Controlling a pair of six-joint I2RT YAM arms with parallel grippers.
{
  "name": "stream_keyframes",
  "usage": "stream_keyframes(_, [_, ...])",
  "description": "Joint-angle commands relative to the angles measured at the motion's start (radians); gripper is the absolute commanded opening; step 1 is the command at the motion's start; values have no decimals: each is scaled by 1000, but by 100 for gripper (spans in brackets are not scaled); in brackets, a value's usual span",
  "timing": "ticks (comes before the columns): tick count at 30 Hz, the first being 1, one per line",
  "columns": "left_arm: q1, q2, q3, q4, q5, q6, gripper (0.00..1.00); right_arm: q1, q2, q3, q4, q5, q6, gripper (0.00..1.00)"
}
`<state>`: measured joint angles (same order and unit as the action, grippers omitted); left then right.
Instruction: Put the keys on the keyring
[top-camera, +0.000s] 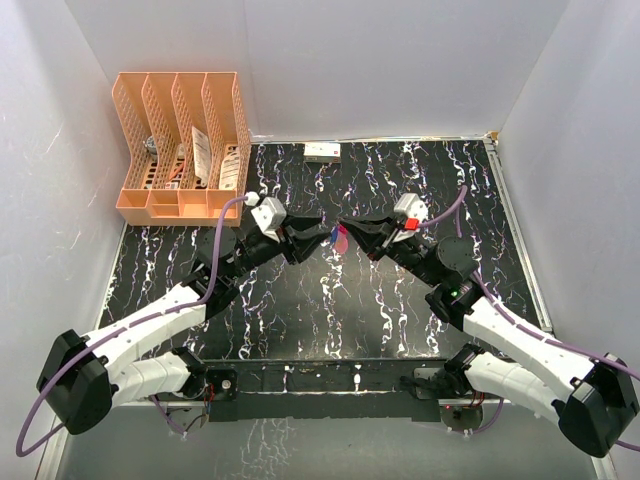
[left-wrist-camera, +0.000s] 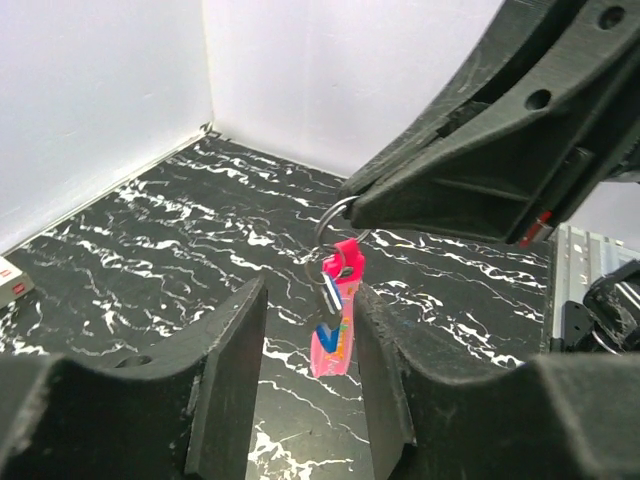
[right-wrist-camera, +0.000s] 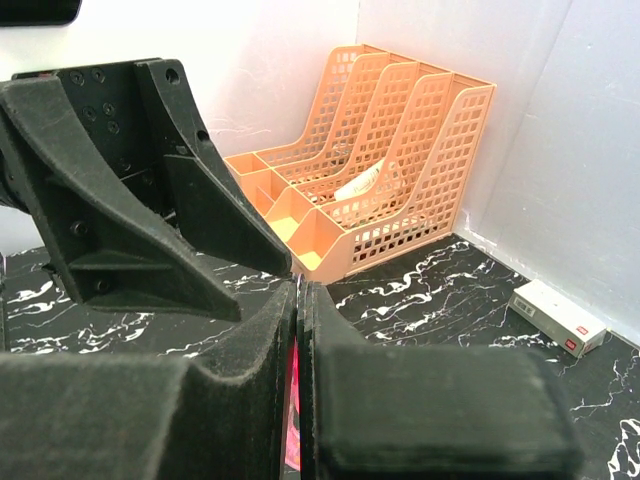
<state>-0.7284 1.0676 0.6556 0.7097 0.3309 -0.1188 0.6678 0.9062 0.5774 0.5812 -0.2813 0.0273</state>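
The threading step is judged to be under way, above the middle of the black, white-veined marble-pattern table (left-wrist-camera: 150, 250). A tiny key with a bright blue head (left-wrist-camera: 327, 295) is seen hanging from the small thin metal keyring (left-wrist-camera: 335, 212), against the short red-pink strap (left-wrist-camera: 333, 350) that dangles below the ring. Whether the key is fully seated on the wire cannot be told. The second, silvery-white key cannot be made out in any view, so the task is taken as partly done at best. The next move is judged to call for that key to be found and picked up by its head, and its hole brought to the split in the ring while the ring is held steady.

The left gripper (left-wrist-camera: 305, 300) is seen partly open: its two black fingers stand apart on either side of the hanging strap and key, and nothing is gripped between them; contact with the strap is not apparent. The right gripper (right-wrist-camera: 298, 300) is pressed closed, its tips pinched on the keyring from above, and a sliver of pink is visible low down between its fingers
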Motion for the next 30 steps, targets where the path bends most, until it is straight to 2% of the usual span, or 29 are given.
stream_keyframes(1, [5, -3, -19, 132, 101, 28, 41, 6, -33, -1, 85, -10, 12, 0])
stream_keyframes(8, [10, -1, -19, 141, 124, 74, 54, 5, -41, 0, 78, -34, 16, 0])
stream_keyframes(12, [16, 9, -1, 127, 125, 109, 57, 4, -40, 1, 75, -44, 20, 0])
stream_keyframes(16, [28, 41, 32, 110, 143, 118, 57, 6, -40, -3, 74, -53, 21, 0])
stream_keyframes(25, [50, 87, 41, 200, 194, 72, 53, 4, -37, -6, 74, -62, 25, 0])
stream_keyframes(30, [70, 106, 31, 278, 293, 24, 53, 5, -38, -11, 78, -70, 30, 0])
